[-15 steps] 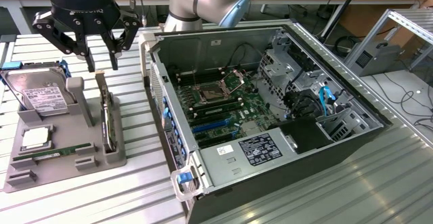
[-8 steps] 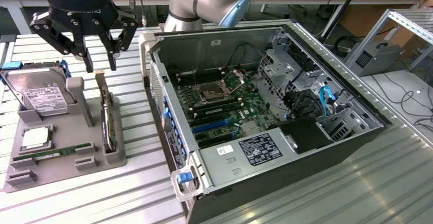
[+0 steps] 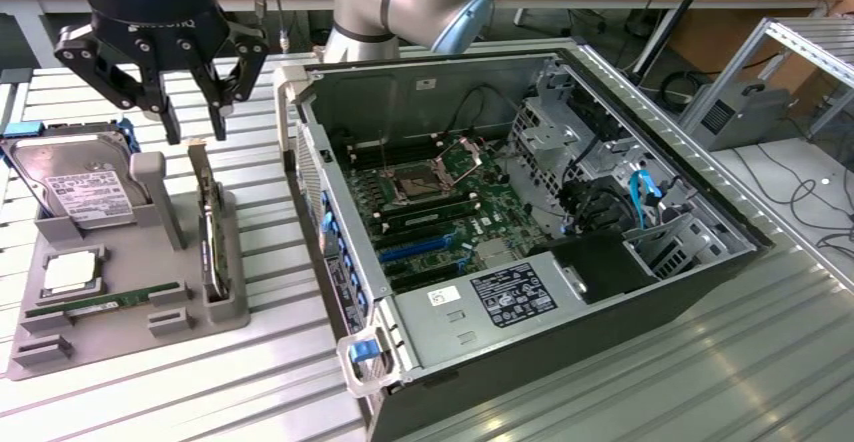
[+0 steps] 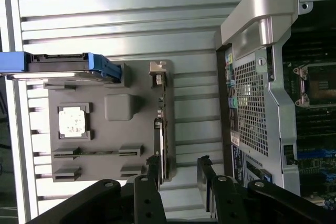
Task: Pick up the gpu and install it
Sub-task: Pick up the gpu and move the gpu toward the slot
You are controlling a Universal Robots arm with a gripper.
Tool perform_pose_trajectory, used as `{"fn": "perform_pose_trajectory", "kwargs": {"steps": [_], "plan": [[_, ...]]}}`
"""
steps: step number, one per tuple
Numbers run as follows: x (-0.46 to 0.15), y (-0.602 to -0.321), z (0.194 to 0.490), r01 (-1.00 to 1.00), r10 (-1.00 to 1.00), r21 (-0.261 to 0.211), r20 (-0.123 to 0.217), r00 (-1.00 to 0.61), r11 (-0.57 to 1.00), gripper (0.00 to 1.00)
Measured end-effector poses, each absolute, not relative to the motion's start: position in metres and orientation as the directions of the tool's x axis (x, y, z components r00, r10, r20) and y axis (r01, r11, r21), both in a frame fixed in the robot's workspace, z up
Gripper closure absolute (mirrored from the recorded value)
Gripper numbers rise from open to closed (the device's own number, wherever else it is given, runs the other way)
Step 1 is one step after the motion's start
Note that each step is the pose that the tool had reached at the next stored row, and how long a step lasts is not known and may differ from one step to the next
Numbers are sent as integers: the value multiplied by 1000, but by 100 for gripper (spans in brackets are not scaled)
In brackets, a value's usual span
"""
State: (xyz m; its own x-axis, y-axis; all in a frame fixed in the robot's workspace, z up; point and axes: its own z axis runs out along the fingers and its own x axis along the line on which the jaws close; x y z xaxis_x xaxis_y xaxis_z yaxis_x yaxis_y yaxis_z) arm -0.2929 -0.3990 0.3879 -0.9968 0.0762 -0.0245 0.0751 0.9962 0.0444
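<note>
The gpu (image 3: 208, 224) is a thin card standing on edge in a slot of the grey holder tray (image 3: 187, 307), at the exterior view's left. From the wrist, the gpu (image 4: 160, 124) appears as a narrow strip along the tray's edge nearest the case. My black gripper (image 3: 190, 120) hangs above the card, open, with nothing between its fingers. In the wrist view the gripper (image 4: 179, 167) frames one end of the card, one fingertip (image 4: 154, 165) beside it and the other (image 4: 203, 165) apart.
The holder tray (image 4: 121, 135) also carries a grey hard drive (image 3: 83, 187), a square processor chip (image 3: 67, 274) and a green memory stick (image 3: 123, 302). An open computer case (image 3: 534, 212) with its motherboard lies at the exterior view's right on the slatted metal table (image 3: 200, 392).
</note>
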Motion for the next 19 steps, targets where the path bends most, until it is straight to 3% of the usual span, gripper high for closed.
{"fn": "perform_pose_trajectory", "kwargs": {"steps": [19], "plan": [[-301, -399, 386, 75, 76, 44, -24, -997, 996, 58]]}}
